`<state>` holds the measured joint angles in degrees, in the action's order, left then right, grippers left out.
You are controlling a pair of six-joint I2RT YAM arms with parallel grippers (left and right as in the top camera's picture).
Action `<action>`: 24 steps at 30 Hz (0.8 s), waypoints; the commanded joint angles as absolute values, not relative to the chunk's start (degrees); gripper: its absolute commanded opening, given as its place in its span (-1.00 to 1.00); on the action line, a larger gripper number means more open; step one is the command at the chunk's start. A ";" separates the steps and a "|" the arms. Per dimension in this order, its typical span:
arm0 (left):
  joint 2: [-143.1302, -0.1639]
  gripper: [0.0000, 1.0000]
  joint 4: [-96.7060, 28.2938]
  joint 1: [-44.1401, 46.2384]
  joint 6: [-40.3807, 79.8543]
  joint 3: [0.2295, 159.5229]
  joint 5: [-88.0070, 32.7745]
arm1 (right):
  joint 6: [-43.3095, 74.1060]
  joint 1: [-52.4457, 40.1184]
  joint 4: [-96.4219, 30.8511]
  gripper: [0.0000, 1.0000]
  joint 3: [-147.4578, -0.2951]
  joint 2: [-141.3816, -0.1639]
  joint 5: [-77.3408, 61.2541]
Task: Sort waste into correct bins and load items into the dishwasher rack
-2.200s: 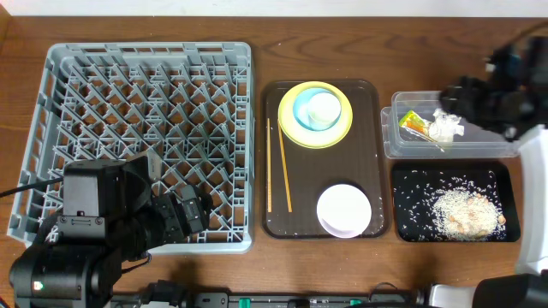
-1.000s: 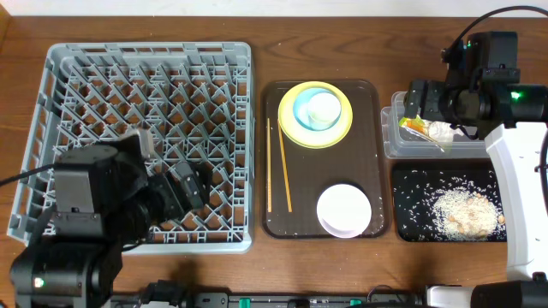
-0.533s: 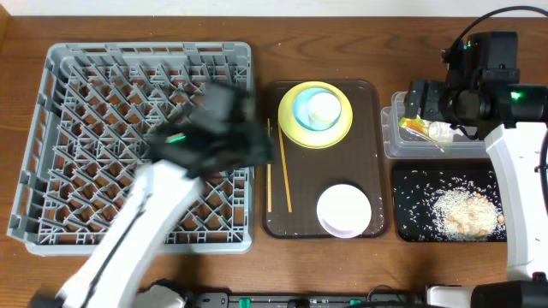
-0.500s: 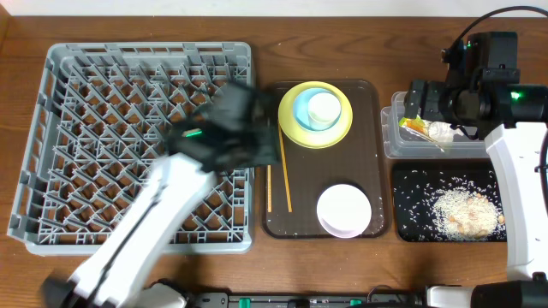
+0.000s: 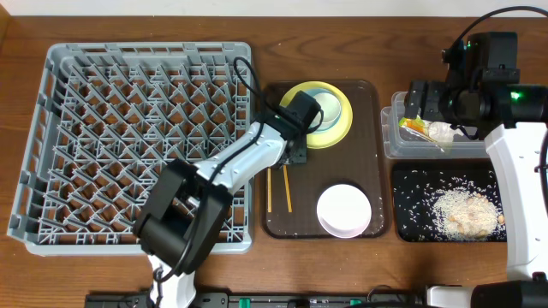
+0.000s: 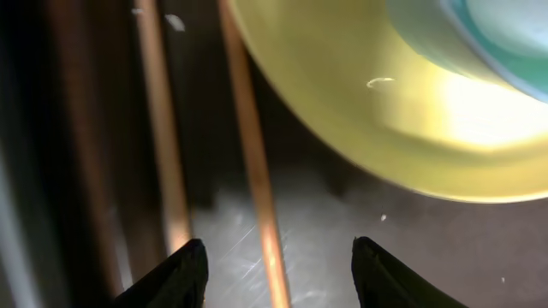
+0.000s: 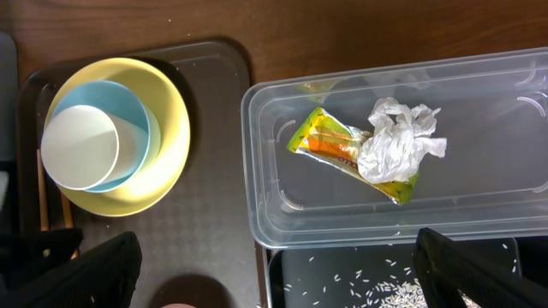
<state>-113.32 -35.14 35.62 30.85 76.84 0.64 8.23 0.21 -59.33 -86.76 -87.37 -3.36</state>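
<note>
Over the brown serving tray (image 5: pixel 368 162), my left gripper (image 6: pixel 278 272) hangs with its jaws apart, one of the chopsticks (image 6: pixel 255 162) running between them, just beside the yellow plate (image 6: pixel 360 128). My right gripper (image 7: pixel 274 267) is spread wide above the clear tub (image 7: pixel 257 205), where the wrapper (image 7: pixel 330 147) and tissue (image 7: pixel 396 141) lie touching.

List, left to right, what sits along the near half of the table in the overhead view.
dishwasher rack → chopsticks → white bowl → black tray with the rice heaped toward its right end. The left arm is left out, since it overlaps the rack.
</note>
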 commanded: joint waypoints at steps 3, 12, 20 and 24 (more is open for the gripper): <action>-116.97 0.06 -34.11 35.70 30.09 76.93 -0.45 | 7.42 -0.19 -59.42 0.99 -86.76 -87.61 -3.05; -119.74 -0.84 -34.15 35.70 30.09 76.95 -0.67 | 7.42 -0.19 -59.42 0.99 -86.78 -87.61 -3.05; -107.11 -0.88 -37.71 35.70 30.11 77.56 -0.64 | 7.42 -0.19 -59.42 0.99 -86.76 -87.61 -3.05; -97.17 -0.88 -41.34 35.70 30.11 77.58 -0.36 | 7.42 -0.19 -59.42 0.98 -86.76 -87.61 -3.03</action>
<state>-105.36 -39.88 35.70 30.02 77.14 -0.69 8.25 0.23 -59.33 -86.76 -87.37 -3.33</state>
